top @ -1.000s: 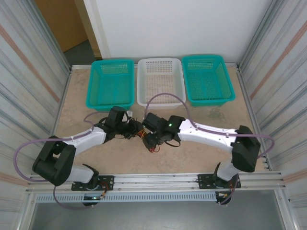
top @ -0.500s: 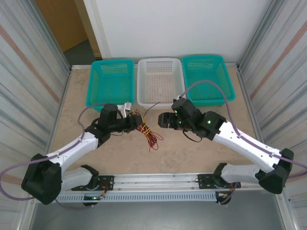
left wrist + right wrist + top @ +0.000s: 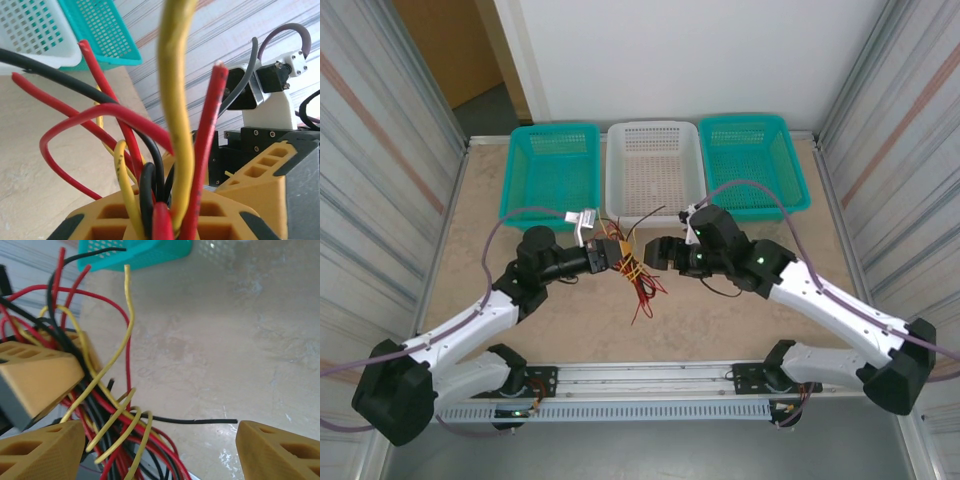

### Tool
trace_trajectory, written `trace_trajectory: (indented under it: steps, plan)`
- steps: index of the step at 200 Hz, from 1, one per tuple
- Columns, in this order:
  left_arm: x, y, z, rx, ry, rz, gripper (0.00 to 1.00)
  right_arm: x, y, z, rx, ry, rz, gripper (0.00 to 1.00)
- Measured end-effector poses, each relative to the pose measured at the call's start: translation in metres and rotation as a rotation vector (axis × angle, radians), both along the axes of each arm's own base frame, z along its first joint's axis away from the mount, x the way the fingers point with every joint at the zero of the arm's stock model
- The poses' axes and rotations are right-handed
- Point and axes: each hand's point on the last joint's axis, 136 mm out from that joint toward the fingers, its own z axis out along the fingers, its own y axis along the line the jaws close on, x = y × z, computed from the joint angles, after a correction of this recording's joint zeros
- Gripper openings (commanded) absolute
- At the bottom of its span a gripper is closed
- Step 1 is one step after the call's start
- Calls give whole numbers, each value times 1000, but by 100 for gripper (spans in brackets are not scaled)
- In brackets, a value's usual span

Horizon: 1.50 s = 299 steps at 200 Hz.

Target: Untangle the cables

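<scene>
The left gripper point(image 3: 610, 251) clamped the cables point(image 3: 638, 282), the bundle's length trailing toward the near edge, with the right gripper point(image 3: 653, 252) gaping wide beside it.

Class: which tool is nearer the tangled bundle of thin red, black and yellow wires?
Left. The left tool grips the bundle of thin red, black and yellow wires; the open right tool faces it from the right, close but not gripping.

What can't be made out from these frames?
- Top external: which of the cables crosses over which; the strands are too small.
- Left wrist: where the left gripper pinches them; cut off by the bottom edge.
- Right wrist: the bundle's core, hidden behind the left gripper; strand ends run off the bottom edge by the open right gripper.
</scene>
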Motion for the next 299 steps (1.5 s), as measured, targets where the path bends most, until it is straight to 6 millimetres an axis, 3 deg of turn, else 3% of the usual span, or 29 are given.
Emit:
trace_trajectory:
  steps: [24, 61, 73, 116, 139, 175, 219, 245, 269, 285, 299]
  plan:
    - [-2, 1, 3, -17, -22, -7, 0, -8, -7, 18, 7, -83, 6, 77]
    - [-7, 4, 4, -34, -32, -5, 0, -20, -14, 31, 1, -149, 22, 58]
    - [-7, 6, 3, -41, -32, -1, 0, -19, -15, 25, -25, -147, 17, 49]
    - [-10, 6, 8, -73, -35, -11, 0, -9, -14, 11, -101, -123, -8, 0]
    - [-14, 5, 11, -92, -35, -32, 0, 8, -23, 13, -95, -107, -70, 0]
    - [-17, 3, 23, -136, -48, -57, 0, 34, -39, -1, -110, -48, -146, 0]
    - [-14, 1, 34, -199, -23, -55, 0, 54, -32, -26, -80, 22, -151, 0]
    - [-2, 10, 43, -229, -12, 63, 0, 38, -16, -57, -50, 40, -106, 0]
    - [12, 29, 58, -245, -21, 227, 0, 9, -5, -87, -38, 79, -67, 0]
    - [21, 42, 64, -258, -29, 331, 0, -9, 4, -91, -20, 77, -43, 0]
    - [30, 50, 57, -238, -7, 407, 0, -23, 8, -85, 2, 54, -28, 0]
